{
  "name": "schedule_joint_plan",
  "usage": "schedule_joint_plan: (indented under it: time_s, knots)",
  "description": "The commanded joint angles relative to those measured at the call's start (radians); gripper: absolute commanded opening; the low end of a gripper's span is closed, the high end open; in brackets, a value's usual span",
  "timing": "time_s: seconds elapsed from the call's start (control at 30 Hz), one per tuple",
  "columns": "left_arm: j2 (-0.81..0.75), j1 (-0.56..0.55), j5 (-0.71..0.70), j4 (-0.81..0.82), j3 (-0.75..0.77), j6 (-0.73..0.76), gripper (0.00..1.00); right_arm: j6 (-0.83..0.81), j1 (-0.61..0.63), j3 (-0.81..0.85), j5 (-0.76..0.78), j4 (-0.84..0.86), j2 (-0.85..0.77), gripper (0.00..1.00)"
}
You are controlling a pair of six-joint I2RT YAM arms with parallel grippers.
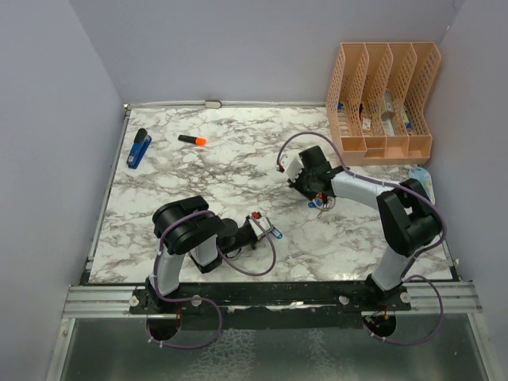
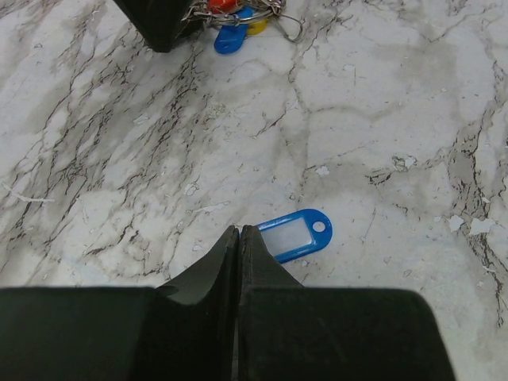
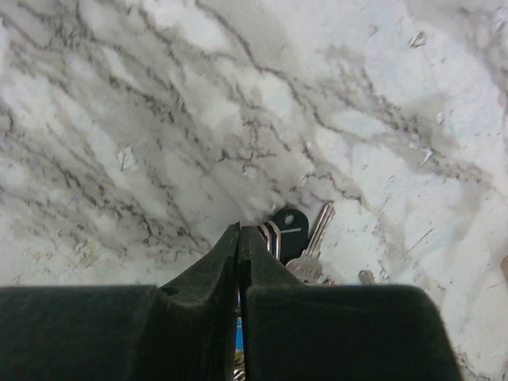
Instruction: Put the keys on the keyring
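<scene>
From above, we see a marbled table (image 1: pixel 238 171) with both arms reaching in from the near edge. The left gripper (image 1: pixel 260 226) lies low near the middle. A blue key (image 1: pixel 276 232) tag sits on the table at its tip. The right gripper (image 1: pixel 317 194) is up and to the right, with the keyring (image 1: pixel 321 205) bunched directly under its tip. The two are near each other but apart. A blue stapler (image 1: pixel 139 148) and an orange marker (image 1: pixel 193 140) lie far off to the left. A peach file rack (image 1: pixel 385 95) stands in the far right corner.

On the left wrist camera, the left fingers are pressed together with only a thin slit between them. The blue tag (image 2: pixel 298 235) lies flat against the right-hand finger, one end hidden beneath it, and we cannot tell whether it is pinched. The keyring cluster (image 2: pixel 254 17) shows at the top edge.

On the right wrist camera, the right fingers are also pressed together. A black tag (image 3: pixel 290 225) and a silver key (image 3: pixel 315 238) fan out at their tip. A sliver of blue shows in the slit, so part of the cluster may be caught, but we cannot be sure.

We judge that the task is at the stage of securing each part, and the tag is not yet on the ring. The next move calls for a firm pinch on the tag. The tag's hole must then be brought to the wire's split while the other gripper steadies the ring.
</scene>
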Motion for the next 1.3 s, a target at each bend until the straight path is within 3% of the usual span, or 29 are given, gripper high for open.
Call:
schedule_joint_plan:
  time_s: [0.0,0.37,0.47,0.53,0.57,0.67,0.77,0.97,1.27]
  knots:
    - [0.031,0.010,-0.033,0.244,-0.004,-0.014,0.00,0.063,0.000,0.092,0.022,0.019,0.059,0.02]
    - [0.030,0.018,-0.034,0.244,-0.005,-0.015,0.00,0.179,-0.002,0.312,-0.012,-0.092,0.176,0.02]
    - [0.026,0.021,-0.036,0.244,-0.004,-0.016,0.00,0.226,-0.003,0.299,0.069,-0.140,0.110,0.10]
    - [0.026,0.023,-0.038,0.244,-0.004,-0.016,0.00,0.307,-0.003,0.289,0.122,-0.230,0.043,0.25]
    - [0.026,0.024,-0.038,0.244,-0.005,-0.017,0.00,0.374,-0.004,0.314,0.153,-0.323,0.032,0.28]
    - [0.028,0.028,-0.032,0.243,-0.005,-0.021,0.00,0.578,-0.004,0.363,0.194,-0.584,0.010,0.27]
    - [0.023,0.028,-0.028,0.244,-0.008,-0.021,0.00,0.774,-0.003,0.333,0.195,-0.675,-0.049,0.26]
    - [0.017,0.031,-0.014,0.243,-0.010,-0.027,0.00,0.951,-0.003,0.153,0.194,-0.636,-0.179,0.35]
    - [0.009,0.031,-0.011,0.244,-0.014,-0.015,0.00,0.985,-0.021,0.059,0.197,-0.496,-0.176,0.30]
